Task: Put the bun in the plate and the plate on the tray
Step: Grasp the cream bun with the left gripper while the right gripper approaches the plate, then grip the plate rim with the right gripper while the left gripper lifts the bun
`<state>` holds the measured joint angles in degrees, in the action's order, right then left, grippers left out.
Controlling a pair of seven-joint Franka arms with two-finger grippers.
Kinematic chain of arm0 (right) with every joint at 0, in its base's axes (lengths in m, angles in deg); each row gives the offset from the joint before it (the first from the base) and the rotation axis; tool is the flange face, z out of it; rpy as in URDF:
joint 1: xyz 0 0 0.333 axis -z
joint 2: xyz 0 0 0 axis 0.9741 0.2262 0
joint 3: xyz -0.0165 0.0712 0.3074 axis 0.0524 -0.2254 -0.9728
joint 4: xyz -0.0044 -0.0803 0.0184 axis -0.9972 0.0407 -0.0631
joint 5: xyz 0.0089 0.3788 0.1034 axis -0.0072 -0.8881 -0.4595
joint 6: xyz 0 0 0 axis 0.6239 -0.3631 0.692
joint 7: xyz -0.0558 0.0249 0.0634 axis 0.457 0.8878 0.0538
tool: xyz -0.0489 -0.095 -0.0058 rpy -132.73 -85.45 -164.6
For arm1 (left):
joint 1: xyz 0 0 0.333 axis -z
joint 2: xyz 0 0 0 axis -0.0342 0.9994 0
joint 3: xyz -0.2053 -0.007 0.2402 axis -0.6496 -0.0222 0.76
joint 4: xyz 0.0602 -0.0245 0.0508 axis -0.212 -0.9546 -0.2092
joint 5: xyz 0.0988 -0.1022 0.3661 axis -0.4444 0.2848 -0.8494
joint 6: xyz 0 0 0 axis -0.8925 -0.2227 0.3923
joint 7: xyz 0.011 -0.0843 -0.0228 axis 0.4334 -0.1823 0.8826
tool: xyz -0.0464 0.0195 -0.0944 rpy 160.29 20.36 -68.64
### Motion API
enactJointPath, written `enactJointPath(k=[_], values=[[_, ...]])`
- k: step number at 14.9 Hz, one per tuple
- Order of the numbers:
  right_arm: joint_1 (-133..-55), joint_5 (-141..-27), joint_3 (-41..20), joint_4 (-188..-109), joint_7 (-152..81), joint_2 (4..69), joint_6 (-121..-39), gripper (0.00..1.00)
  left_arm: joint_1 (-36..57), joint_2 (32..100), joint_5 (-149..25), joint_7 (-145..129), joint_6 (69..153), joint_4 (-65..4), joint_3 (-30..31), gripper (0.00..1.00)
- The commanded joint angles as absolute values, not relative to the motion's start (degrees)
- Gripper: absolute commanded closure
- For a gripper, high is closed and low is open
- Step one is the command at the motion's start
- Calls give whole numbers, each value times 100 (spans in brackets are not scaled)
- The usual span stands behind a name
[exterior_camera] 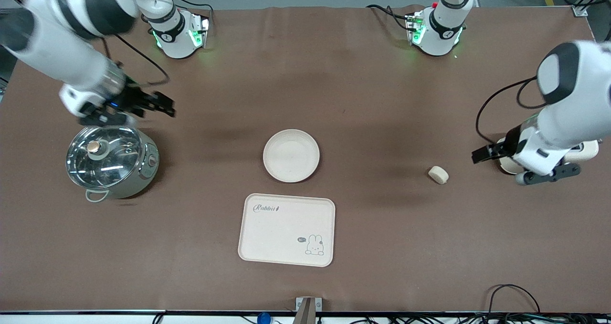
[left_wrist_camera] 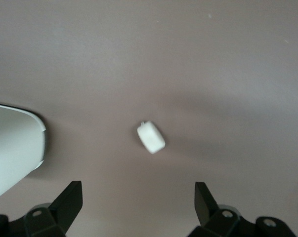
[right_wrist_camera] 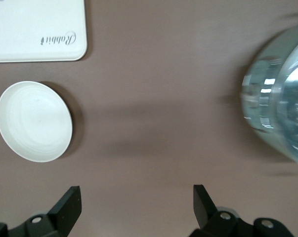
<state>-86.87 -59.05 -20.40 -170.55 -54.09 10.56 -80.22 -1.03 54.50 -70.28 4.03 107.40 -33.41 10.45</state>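
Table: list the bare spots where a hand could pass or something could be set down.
Bare table lies between the plate and the bun, between the pot and the plate, and between the tray and the front camera's edge. Tightest is the gap separating plate and tray.

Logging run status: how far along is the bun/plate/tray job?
Nothing done yet. The bun lies on the bare table, toward the left arm's end. The plate is empty, beside the tray, not on it. Left hand is open over the bun; right hand is open beside the pot. Both placements remain.
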Motion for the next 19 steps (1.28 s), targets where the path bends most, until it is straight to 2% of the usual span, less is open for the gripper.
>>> enactJointPath(k=[1, 9, 13, 15, 19], values=[[-9159, -6274, -1978, -16966, -5670, 1828, -8766, 0, -111, 5775, -6994, 898, 11532, -3755, 1051, 0], [-10055, -7285, -1986, -16984, -5670, 3209, -10745, 0, -111, 6909, -6986, 1603, 12807, -4019, 1042, 0], [-10267, -7321, -1986, -16905, -5670, 3737, -11283, 1, -59, 7200, -6959, 1928, 12896, -4098, 990, 3], [-10408, -7356, -1986, -16791, -5670, 3807, -11318, 6, -32, 7270, -6968, 1919, 12888, -4212, 990, 14], [-10645, -7391, -1986, -16466, -5670, 4185, -11353, 19, -24, 7244, -6968, 1919, 12826, -4344, 972, 60]])
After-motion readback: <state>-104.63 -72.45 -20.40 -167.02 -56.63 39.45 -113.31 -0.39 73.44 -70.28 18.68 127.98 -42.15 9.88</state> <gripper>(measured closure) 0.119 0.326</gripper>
